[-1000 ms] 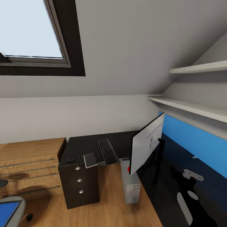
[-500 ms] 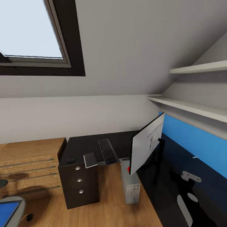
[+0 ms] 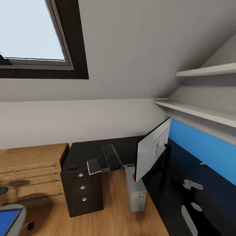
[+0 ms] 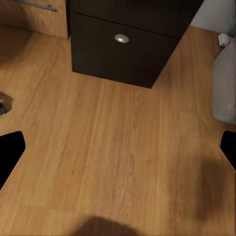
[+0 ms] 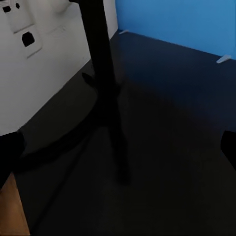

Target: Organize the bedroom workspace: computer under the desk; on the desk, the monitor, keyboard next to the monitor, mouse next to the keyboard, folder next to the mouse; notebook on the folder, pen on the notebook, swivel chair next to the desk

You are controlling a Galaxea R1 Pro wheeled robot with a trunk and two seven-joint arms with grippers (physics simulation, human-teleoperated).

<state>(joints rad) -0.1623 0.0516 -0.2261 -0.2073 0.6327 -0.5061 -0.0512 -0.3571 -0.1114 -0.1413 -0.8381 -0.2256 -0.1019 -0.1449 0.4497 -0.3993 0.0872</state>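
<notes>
Little is changed in the last second: only the pale panels of the right arm over the glossy desk (image 3: 88,150) are shifted slightly, so a small move of the right arm is judged and no task step is advanced. The monitor (image 3: 152,152), keyboard (image 3: 112,157) and notebook (image 3: 94,166) are seen on the desk, the computer (image 3: 136,193) beneath it, and the folder (image 3: 7,219) on the swivel chair (image 3: 19,209). The right gripper (image 5: 119,150) is held with jaws wide apart and empty, the monitor's stand (image 5: 101,73) just ahead of and between them. The left gripper (image 4: 118,147) is pointed at the floor (image 4: 118,147), jaws likewise apart, the drawer unit (image 4: 123,49) ahead of them.
</notes>
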